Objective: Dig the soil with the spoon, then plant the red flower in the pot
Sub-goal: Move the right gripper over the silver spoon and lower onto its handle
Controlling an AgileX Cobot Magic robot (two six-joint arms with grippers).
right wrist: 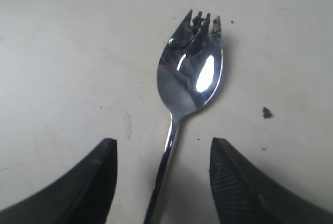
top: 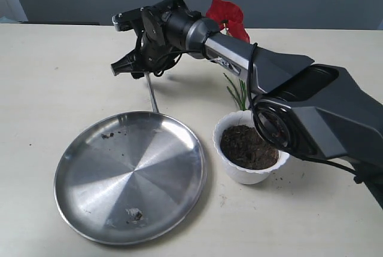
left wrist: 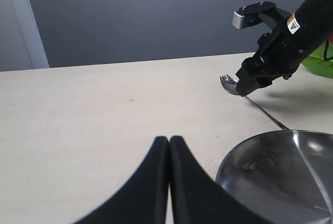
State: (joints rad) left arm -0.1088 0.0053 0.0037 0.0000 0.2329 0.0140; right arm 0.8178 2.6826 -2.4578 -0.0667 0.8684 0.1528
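Spoon [right wrist: 191, 75] lies flat on the table [top: 48, 72], its handle running past the steel plate [top: 130, 176] rim at twelve o'clock. The right gripper [right wrist: 164, 179] hovers above it, jaws spread wide and holding nothing. The left gripper [left wrist: 169, 174] is pressed closed and empty; soil [top: 248, 147] fills the white pot [top: 244, 173] at the plate's three o'clock.

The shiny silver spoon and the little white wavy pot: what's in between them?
Only bare table sits between the shiny silver spoon and the small white wavy-rimmed pot, beside the big round steel plate; the exterior view shows it.
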